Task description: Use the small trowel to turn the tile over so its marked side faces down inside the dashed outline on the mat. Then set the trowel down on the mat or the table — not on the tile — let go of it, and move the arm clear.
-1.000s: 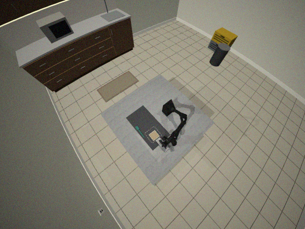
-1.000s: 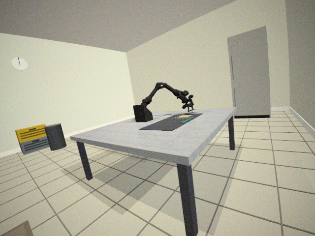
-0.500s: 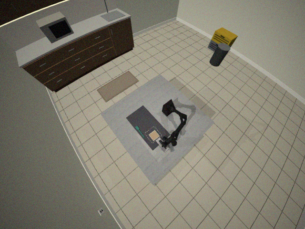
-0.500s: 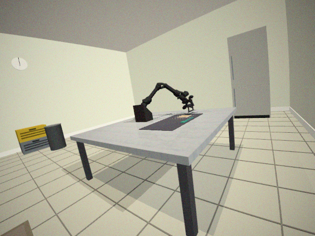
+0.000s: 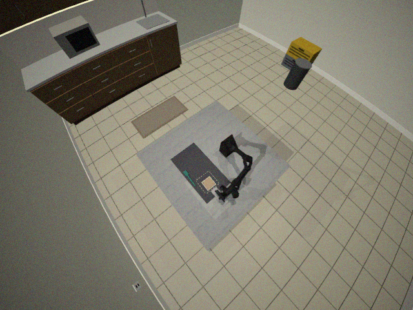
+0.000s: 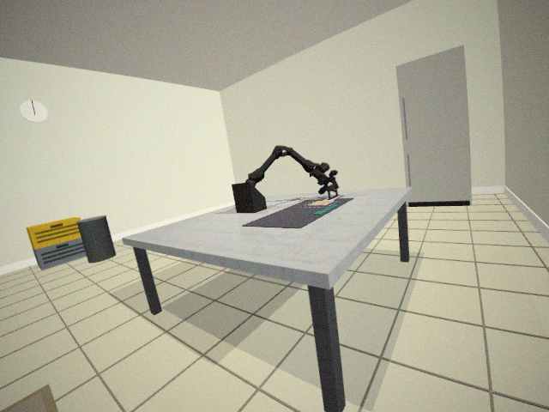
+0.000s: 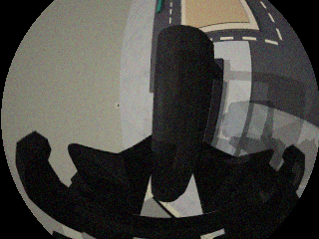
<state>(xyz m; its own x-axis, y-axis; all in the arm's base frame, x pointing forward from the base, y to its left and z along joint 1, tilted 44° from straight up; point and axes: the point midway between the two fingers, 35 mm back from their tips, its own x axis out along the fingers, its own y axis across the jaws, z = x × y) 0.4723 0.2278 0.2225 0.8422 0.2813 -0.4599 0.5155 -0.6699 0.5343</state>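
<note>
The tile [image 5: 209, 183] [image 6: 321, 202] [image 7: 219, 14] lies flat inside the dashed outline [image 7: 247, 39] on the dark mat [image 5: 193, 156] [image 6: 283, 219], tan with a pale border upward; whether this is its marked side I cannot tell. My gripper [image 5: 221, 196] [image 6: 332, 195] [image 7: 171, 137] is shut on the trowel's dark handle [image 7: 181, 100], low beside the tile, at the mat's end. The trowel's pale blade [image 7: 239, 57] reaches toward the tile, its front edge close to the near dashed line. The fingertips' grip is hidden behind the handle in the wrist view.
A teal long-handled tool [image 5: 190, 178] [image 6: 325, 209] [image 7: 159, 6] lies on the mat near its long edge, beside the outline. The arm's base [image 5: 228, 145] [image 6: 249, 197] stands on the grey table [image 5: 160, 156] [image 6: 230, 244], on the other side of the mat.
</note>
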